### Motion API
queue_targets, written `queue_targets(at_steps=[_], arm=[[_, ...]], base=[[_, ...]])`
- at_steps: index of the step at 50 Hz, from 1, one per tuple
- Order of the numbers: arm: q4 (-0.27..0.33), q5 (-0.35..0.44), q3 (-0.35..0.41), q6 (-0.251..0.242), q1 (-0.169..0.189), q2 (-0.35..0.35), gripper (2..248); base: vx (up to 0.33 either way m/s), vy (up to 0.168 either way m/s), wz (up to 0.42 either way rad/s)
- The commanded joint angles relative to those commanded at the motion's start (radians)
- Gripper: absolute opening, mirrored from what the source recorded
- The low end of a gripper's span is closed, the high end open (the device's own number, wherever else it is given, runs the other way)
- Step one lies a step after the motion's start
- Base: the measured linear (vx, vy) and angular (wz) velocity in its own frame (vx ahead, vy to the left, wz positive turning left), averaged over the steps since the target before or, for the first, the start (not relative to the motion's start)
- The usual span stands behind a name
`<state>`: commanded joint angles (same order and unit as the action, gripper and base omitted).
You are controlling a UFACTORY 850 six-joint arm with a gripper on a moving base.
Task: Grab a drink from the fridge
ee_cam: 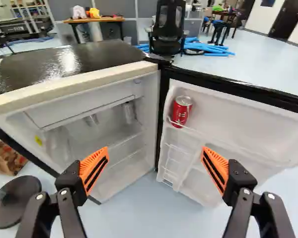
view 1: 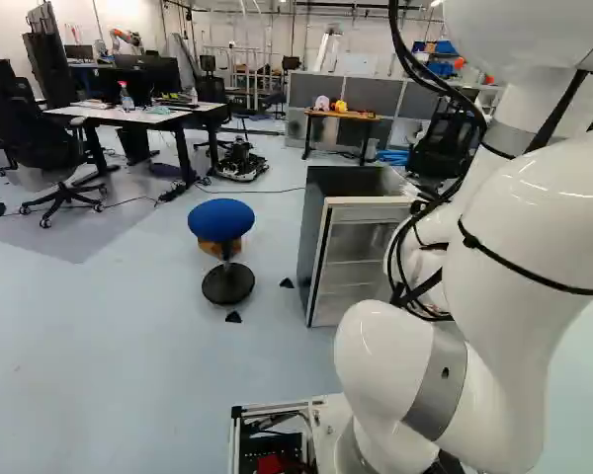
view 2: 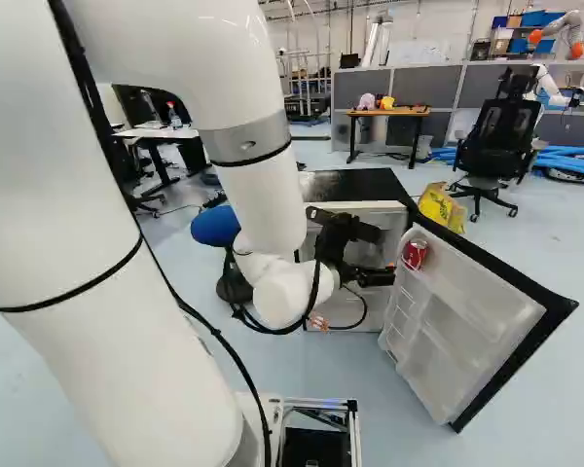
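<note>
One blue stool (view 2: 214,227) stands at left in the right base view, beside an open fridge (view 2: 355,185). Before the appliance, a black gripper (view 2: 386,256) spreads its orange-padded fingers (ee_cam: 94,169) wide apart. Rightward, a red can (view 2: 415,255) occupies the upper shelf of the swung-out door (view 2: 501,311), near a yellow bag (view 2: 441,207).

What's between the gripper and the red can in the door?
Only the shelf rail, in front of the red can; the rest, to the open gripper, looks bare in the wrist view.
</note>
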<state>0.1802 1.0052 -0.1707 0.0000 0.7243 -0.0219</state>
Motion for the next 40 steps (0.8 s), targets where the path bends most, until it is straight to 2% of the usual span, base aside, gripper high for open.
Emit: queue_targets(at_steps=[7,19,40], arm=[[0.067,0.000,0.000,0.000,0.000,0.000,247],[0.139,-0.006,0.000,0.000,0.000,0.000,247],[0.143,-0.011,-0.003,0.000,0.000,-0.012,247]], base=[[0.000,0.000,0.000],[0.000,0.000,0.000],[0.000,0.000,0.000]])
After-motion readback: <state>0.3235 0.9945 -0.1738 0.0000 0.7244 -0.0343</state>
